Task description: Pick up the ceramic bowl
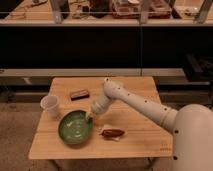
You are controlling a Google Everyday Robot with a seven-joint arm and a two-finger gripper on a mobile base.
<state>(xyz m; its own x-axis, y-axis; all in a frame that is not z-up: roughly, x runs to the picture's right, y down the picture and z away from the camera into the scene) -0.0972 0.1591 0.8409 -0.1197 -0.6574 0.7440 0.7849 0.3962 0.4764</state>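
Note:
The ceramic bowl (75, 127) is wide, shallow and glossy green, and sits on the front left of the wooden table (140, 137). My white arm reaches from the right across the table. The gripper (90, 117) points down at the bowl's right rim, at or just above it.
A small white cup (50, 106) stands left of the bowl. A dark brown bar (79, 94) lies behind the bowl. A reddish-brown packet (112, 133) lies right of the bowl, under my arm. A dark counter with shelves runs behind the table.

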